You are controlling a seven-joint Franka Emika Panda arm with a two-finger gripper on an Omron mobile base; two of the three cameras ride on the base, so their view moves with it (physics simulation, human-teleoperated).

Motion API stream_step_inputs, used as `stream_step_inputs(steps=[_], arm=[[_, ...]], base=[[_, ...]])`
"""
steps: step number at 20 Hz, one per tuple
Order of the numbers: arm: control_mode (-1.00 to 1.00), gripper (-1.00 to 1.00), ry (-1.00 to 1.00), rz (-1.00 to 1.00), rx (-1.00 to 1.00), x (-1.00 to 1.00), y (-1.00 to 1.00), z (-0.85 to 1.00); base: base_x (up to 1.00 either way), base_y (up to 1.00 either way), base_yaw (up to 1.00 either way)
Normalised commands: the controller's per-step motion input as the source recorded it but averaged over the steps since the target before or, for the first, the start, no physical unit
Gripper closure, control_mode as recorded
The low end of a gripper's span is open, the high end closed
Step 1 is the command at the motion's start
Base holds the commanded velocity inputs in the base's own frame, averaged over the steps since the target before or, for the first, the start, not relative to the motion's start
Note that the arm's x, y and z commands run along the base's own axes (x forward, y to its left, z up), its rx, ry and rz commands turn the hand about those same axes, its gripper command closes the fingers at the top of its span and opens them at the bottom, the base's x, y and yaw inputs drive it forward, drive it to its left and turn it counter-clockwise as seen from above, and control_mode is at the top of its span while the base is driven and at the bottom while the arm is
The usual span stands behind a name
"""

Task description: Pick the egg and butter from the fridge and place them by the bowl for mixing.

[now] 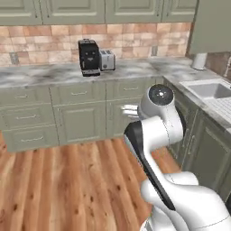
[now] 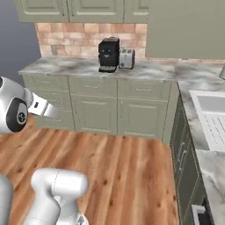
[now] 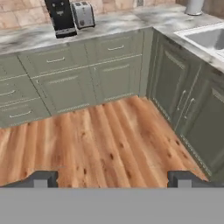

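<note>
Pincer point(image 3: 112, 179) spread wide, empty, hanging over wood floor point(image 3: 100, 140), facing corner cabinets. Worktop point(image 1: 135, 67) carries coffee machine point(image 1: 89, 57) and toaster point(image 1: 107, 59). Whereabouts of egg, butter, fridge, bowl: cannot tell. Judgement: drive base to find fridge first, arm tucked.

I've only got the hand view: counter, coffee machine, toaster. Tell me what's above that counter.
Observer: Pale green upper cabinets hang over the brick backsplash.
Operator: Report what lies past the counter's left end.
Observer: In the right base view, a plain blue-grey wall stands beyond the counter there.
Operator: Now the sink side.
Observer: A ribbed drainboard lies right beside the sink basin, nearer the robot.
</note>
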Motion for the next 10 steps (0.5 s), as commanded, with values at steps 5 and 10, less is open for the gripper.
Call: stream_step_inputs(steps=[5, 10], arm=[[1.0, -1.0, 0.0, 0.0, 0.0, 0.0, 0.0, 0.0], [1.0, -1.0, 0.0, 0.0, 0.0, 0.0, 0.0, 0.0]], base=[[0.16, 0.27, 0.85], [0.92, -0.04, 0.63]])
